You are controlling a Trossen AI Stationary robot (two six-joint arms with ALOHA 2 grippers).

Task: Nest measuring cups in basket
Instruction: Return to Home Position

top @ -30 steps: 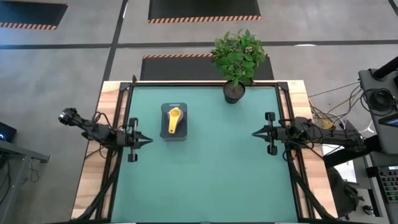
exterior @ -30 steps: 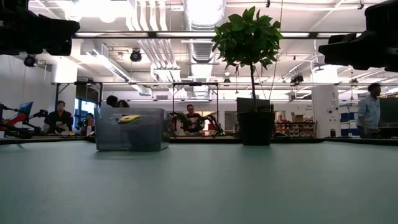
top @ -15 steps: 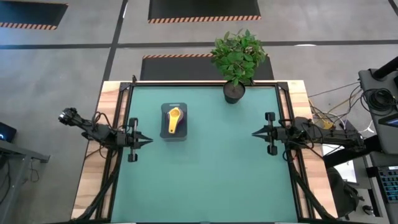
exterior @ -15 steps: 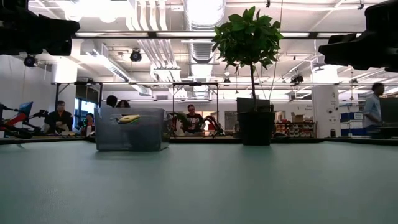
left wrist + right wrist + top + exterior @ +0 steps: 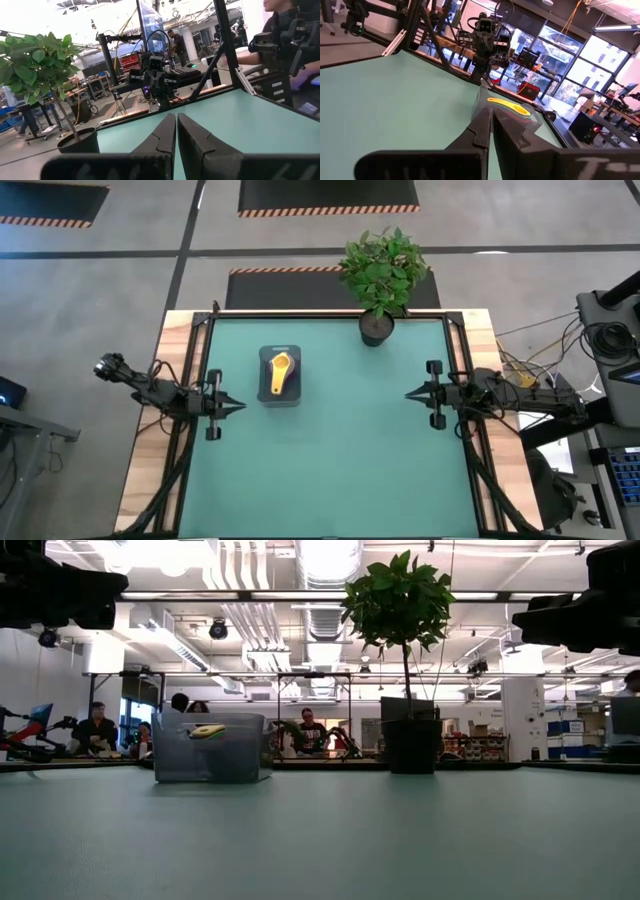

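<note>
- We see the yellow measuring cup (image 5: 279,372) lying topmost in the basket (image 5: 292,352), toward the counter's far-left corner; other cups show beneath it.
- No cup lies loose on the counter (image 5: 340,460), so we judge the nesting done.
- The left gripper (image 5: 242,406) and right gripper (image 5: 407,393) sit at the left and right edges, fingers closed on nothing.

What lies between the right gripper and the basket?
Nothing: in the high view only bare table separates the right gripper from the basket.

Grey basket (image 5: 212,748) holding yellow measuring cup (image 5: 207,730), potted plant (image 5: 407,690) beside
</note>
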